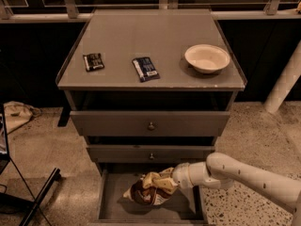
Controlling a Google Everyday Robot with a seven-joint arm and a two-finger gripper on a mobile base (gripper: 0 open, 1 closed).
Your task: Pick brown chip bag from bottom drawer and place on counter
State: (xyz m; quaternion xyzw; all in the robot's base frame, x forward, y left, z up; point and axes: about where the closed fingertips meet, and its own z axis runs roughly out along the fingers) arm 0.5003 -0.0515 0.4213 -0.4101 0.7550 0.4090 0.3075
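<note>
Three grey drawers in one cabinet, listed from the top down, with contents and handling notes.

1. Counter: flat grey top with raised side rims. It carries a small black packet at the left, a dark-blue packet near the middle and a cream bowl at the right. Bare surface lies behind and between these, so there is room for a delivery.

2. Top drawer and middle drawer: round knobs, fronts nearly flush. Being pushed in, they leave the way up from below unobstructed.

3. Bottom drawer: pulled well out, its flat floor exposed, which lets the arm reach in from the right.

4. Brown chip bag: crinkled, with a cream end, inside the bottom drawer near its middle. It hangs tilted with a shadow on the floor beneath, so it appears raised off the drawer floor rather than lying on it.

5. Gripper: low in the bottom drawer, just under the middle drawer's front, at the end of the white arm. Its fingers pinch the bag's upper right end, and the rest of the bag droops to the left.

Judgement: the grasp looks made. The next move calls for drawing the bag outward past the drawer fronts before raising it to the counter, since crinkly foil may slip or catch on an edge.
</note>
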